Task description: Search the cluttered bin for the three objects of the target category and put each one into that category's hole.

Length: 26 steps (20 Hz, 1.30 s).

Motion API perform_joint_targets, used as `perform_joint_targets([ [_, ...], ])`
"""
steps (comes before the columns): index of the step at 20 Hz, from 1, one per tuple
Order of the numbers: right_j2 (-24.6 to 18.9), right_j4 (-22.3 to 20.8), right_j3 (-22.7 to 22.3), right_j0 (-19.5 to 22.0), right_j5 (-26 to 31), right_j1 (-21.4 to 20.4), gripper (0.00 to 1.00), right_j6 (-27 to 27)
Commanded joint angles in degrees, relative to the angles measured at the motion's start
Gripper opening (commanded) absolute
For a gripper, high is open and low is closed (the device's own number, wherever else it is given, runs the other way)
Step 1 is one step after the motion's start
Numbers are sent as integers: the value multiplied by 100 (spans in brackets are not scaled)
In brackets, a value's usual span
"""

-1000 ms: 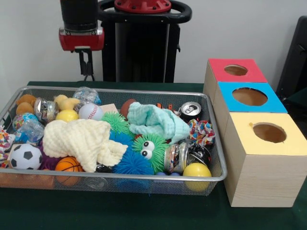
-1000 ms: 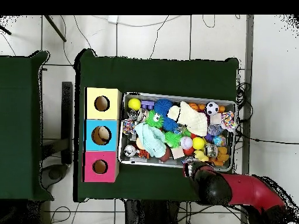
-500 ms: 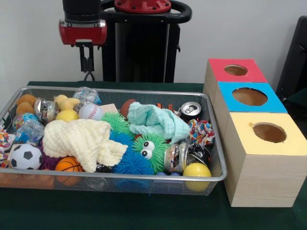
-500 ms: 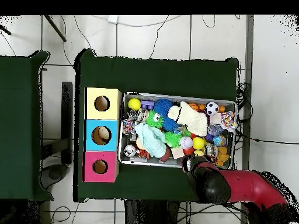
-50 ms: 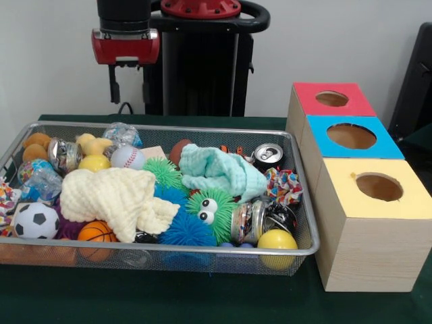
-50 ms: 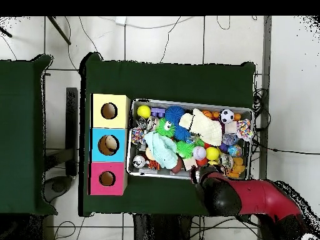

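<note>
Rightward goes the arm since half a second back, drifting a little toward the bin's middle in the front view and riding a touch higher; the gripper (image 5: 127,84) now hangs above the far rim of the wire bin (image 5: 202,250), holding nothing, and its two thin fingers (image 5: 112,89) stand apart, open and empty; from overhead the red arm (image 6: 262,199) reaches in from the lower right, its black wrist over the bin's near rim; nothing in the bin has shifted. Down in the clutter: a cream cloth (image 5: 118,194) sprawls on the left, a mint cloth (image 5: 219,170) sits in the middle, and between them a green spiky toy with googly eyes (image 5: 210,209) leans against a blue spiky ball (image 5: 182,229); a baseball (image 5: 127,156) rests just beside a yellow ball (image 5: 94,163) at the back left; a small soccer ball (image 5: 35,221) and a mini basketball (image 5: 94,233) lie against the front rim; another yellow ball (image 5: 277,240) sits in the front right corner; a crushed can (image 5: 268,154) lies at the back right. Beside the bin, three wooden boxes stand in a row, each with a round hole: red box (image 5: 331,98), blue box (image 5: 351,137), yellow box (image 5: 378,189).
</note>
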<state>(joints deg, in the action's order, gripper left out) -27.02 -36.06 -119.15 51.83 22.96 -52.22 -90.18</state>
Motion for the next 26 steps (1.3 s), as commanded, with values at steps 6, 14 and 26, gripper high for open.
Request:
perform_joint_targets([
  [6, 242, -1109, 178, -238, -1056, 986, 100, -233],
  [14, 751, -1527, 428, -520, -1586, 1435, 100, -497],
  [26, 78, -1253, 303, 247, -1054, 1258, 100, 142],
])
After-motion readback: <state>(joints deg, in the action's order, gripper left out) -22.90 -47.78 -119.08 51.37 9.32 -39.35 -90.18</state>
